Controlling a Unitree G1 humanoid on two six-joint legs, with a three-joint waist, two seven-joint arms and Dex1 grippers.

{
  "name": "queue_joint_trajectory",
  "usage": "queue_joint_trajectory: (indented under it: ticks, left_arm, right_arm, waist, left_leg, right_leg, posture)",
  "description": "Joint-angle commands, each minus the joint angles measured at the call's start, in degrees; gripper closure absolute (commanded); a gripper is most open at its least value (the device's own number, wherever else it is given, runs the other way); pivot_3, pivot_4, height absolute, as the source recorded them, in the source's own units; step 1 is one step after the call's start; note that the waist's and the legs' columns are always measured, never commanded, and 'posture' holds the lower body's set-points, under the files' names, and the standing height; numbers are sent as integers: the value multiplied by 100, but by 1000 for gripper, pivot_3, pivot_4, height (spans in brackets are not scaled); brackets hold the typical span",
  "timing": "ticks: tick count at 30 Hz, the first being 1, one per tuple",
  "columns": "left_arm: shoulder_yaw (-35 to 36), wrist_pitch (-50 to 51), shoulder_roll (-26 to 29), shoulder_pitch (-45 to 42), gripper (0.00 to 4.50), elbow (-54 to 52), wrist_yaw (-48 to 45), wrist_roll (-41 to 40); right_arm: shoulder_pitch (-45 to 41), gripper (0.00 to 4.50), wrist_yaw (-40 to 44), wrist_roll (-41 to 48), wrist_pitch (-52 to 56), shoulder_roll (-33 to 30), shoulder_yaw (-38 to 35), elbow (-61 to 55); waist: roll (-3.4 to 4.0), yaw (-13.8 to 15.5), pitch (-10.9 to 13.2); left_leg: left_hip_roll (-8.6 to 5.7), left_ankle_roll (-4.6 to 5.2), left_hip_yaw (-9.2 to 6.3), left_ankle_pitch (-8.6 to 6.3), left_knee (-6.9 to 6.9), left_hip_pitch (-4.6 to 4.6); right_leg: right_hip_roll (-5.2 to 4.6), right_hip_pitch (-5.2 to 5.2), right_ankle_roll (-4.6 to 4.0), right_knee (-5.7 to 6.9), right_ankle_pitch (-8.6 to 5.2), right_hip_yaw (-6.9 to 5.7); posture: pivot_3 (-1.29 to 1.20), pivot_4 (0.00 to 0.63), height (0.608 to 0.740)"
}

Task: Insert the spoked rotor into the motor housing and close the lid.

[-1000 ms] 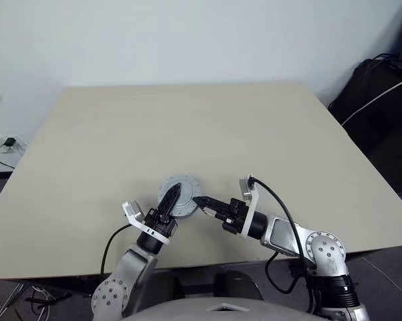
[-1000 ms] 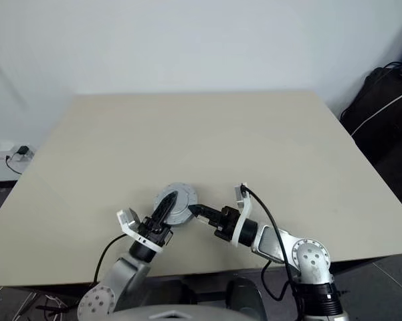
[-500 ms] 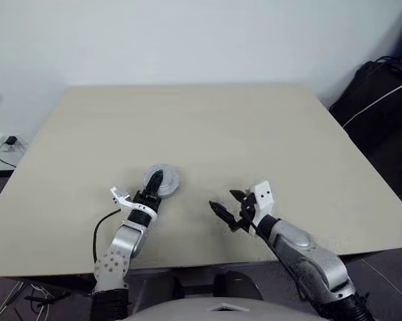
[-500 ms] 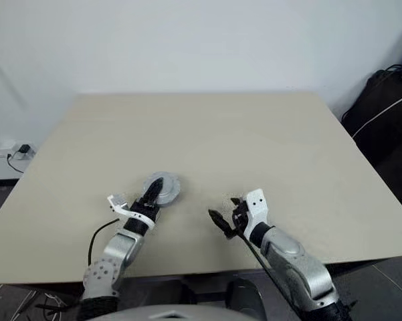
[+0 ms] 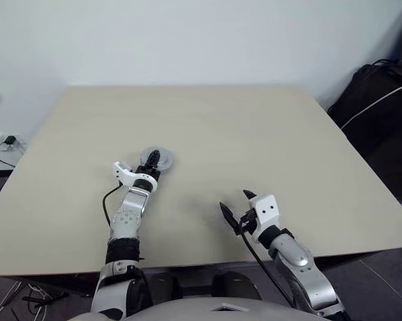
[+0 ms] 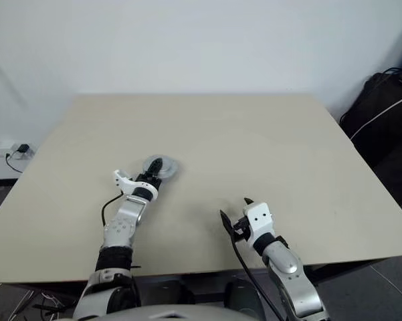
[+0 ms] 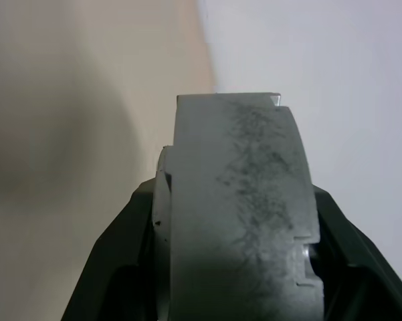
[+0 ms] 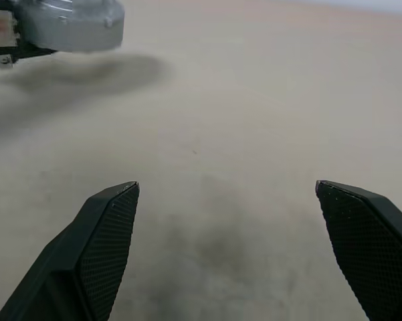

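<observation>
Left eye view puts my left end effector (image 5: 154, 160) left of centre, closed across the edge of the grey disc assembly (image 5: 156, 159), lid uppermost, holding it just above the surface (image 5: 254, 134). I judge that edge grip keeps the closed stack together while I carry it. My right end effector (image 5: 235, 204), lower middle of the frame, hangs wide open and empty, out of the way.
</observation>
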Motion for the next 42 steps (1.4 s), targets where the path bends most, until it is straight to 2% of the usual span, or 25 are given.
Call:
queue_joint_trajectory:
  ticks: [1, 5, 13, 15, 19, 21, 25, 28, 33, 38, 42]
  left_arm:
    - [189, -204, 6, -638, 2391, 470, -9, 309]
    - [414, -313, 60, -1146, 2391, 1204, 141, 662]
    - [738, -500, 236, -1726, 2391, 2343, 474, 1314]
    - [765, -432, 280, -1737, 1677, 2468, 522, 1430]
    - [816, -220, 354, -1547, 549, 2399, 735, 1621]
    - [790, -4, 385, -1344, 9, 2185, 791, 1689]
    - [530, 1066, 556, -279, 9, 998, 942, 1827]
    - [373, 1866, 661, 580, 9, 6, 1052, 1752]
    - [120, 2536, 752, 1624, 9, -1259, 989, 1806]
    - [-757, 1771, 1022, 2782, 9, -2593, 326, 2618]
    - [-1493, 607, 1184, 3363, 9, -3186, -98, 3587]
  right_arm:
    - [-50, 0, 83, -80, -190, 66, -176, -31]
    - [24, 0, 101, -161, -97, 143, -188, -163]
    - [92, 0, 132, -275, 195, 268, -180, -414]
    - [83, 0, 160, -272, 233, 275, -203, -407]
    - [69, 0, 194, -273, 320, 296, -244, -436]
    - [81, 0, 211, -261, 378, 316, -257, -468]
    - [136, 0, 221, -251, 493, 334, -285, -573]
    - [142, 0, 256, -230, 556, 332, -308, -568]
    - [106, 0, 344, -157, 624, 363, -336, -444]
    - [94, 0, 361, -25, 583, 537, -459, -292]
    - [86, 0, 277, -32, 315, 752, -565, -124]
  waist:
    - [-1, -22, 0]
    - [-2, -52, 0]
    - [-5, -61, -2]
    - [-7, -65, -3]
    - [-19, -73, -47]
    - [-24, -100, -65]
    - [-27, -217, -99]
    - [-9, -273, -150]
    - [25, -298, -205]
    - [46, -294, -202]
    - [58, -239, -188]
  left_leg:
    - [1, 0, 0, 0, 0, 1]
    - [3, -7, -3, 5, 0, 9]
    - [4, -7, -5, 4, 0, 30]
    - [4, -7, -7, 4, 1, 45]
    - [5, -9, -8, 5, 2, 54]
    - [9, -10, -9, 5, 1, 69]
    - [13, -10, -4, 2, -30, 132]
    - [17, -20, -5, -2, -47, 145]
    - [30, -44, -4, -11, -56, 170]
    - [31, -43, 1, -17, -82, 217]
    - [30, -37, 1, -20, -109, 224]
  right_leg:
    - [4, 2, 0, 1, 0, 0]
    - [30, 9, 0, 3, 0, -2]
    - [4, 27, 0, 2, 0, -3]
    - [0, 41, -1, 2, 0, -3]
    - [-7, 44, -1, 7, 0, -3]
    - [-8, 56, -4, 7, -2, -3]
    - [-16, 74, -17, 6, -10, -1]
    - [-16, 72, -20, 10, -13, -3]
    - [-10, 82, -74, 19, -49, -8]
    - [-12, 114, -88, 19, -61, -2]
    - [-13, 107, -92, 17, -63, 1]
  posture:
    - [0, 0, 740]
    - [0, 0, 740]
    - [0, 0, 740]
    - [0, 0, 740]
    - [0, 0, 740]
    - [0, 0, 740]
    - [0, 0, 740]
    - [0, 0, 740]
    - [0, 0, 740]
    - [0, 0, 740]
    - [0, 0, 740]
